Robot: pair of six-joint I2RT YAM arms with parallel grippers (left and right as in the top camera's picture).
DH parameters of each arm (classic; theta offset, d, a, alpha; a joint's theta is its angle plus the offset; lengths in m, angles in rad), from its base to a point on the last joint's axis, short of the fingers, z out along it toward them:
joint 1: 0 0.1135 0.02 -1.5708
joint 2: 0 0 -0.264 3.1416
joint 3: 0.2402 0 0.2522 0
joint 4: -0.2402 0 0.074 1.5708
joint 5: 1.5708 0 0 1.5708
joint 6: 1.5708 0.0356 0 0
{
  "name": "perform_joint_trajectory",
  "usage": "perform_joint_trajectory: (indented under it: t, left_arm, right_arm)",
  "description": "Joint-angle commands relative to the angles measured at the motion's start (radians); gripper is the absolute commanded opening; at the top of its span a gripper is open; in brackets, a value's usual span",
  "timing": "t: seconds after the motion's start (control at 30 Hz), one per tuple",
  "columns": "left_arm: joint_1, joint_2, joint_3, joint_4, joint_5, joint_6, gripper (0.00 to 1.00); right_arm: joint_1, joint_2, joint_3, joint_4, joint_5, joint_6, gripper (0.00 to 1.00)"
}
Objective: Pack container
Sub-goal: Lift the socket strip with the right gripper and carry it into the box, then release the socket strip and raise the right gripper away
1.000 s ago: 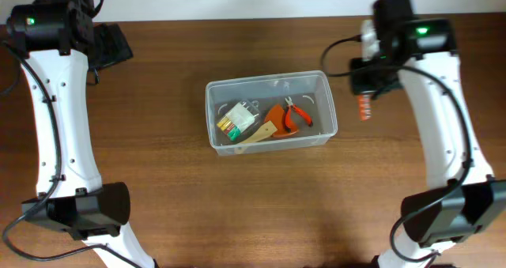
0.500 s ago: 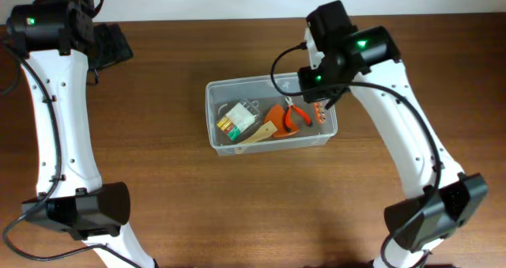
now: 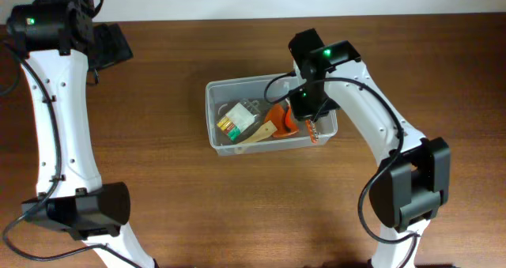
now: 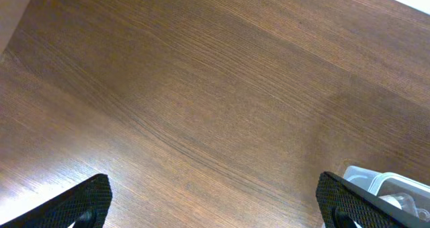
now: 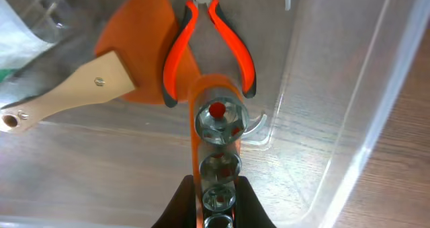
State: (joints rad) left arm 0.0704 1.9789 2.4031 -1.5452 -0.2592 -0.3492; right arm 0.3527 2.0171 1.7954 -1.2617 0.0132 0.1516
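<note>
The container (image 3: 245,81) stands on the table (image 3: 158,181) at mid-width, long axis left to right, slightly rotated. It is open at the top.

Contents, left to right in the overhead view:
- A clear packet (image 3: 238,118) with yellow and green items, in the left half.
- A scraper (image 5: 87,87) with a wooden handle and an orange blade, lying diagonally at the middle.
- Pliers (image 5: 177,53) with orange handles, right of the blade and partly on it, handle ends toward the near wall.

The right gripper (image 5: 213,191) is above the right end of the container, inside its outline. Its fingers (image 5: 180,200) are clamped on an orange socket rail (image 5: 216,120), one on each long edge of the rail. The rail carries a row of metal sockets. The socket at the free end shows a red dot in its bore. In the wrist view the free end of the rail lies between the pliers' handle ends. Whether rail and pliers touch cannot be told. The container's rounded right corner and right wall appear just beside the rail.

The left gripper (image 4: 215,201) is over bare table, well apart from the container, to the far left. Its fingers are spread wide and hold nothing. One corner of the container shows at the lower right edge of the left wrist view.
</note>
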Motion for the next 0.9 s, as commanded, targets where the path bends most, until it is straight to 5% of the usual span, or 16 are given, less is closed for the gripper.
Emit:
perform_joint_trajectory:
  t: [0.0,0.2,0.87]
  left_arm:
    - [0.0,-0.008,0.002,-0.001,0.001,-0.006,0.99]
    - [0.0,-0.008,0.002,-0.001,0.001,-0.006,0.99]
    - [0.0,-0.008,0.002,-0.001,0.001,-0.006,0.99]
  right_arm:
    - [0.008,-0.008,-0.016,0.014,-0.003,0.007,0.04]
    - [0.008,-0.006,-0.025,0.041,-0.002,0.007,0.13]
    - [0.005,0.002,-0.025,0.163,-0.002,0.007,0.14]
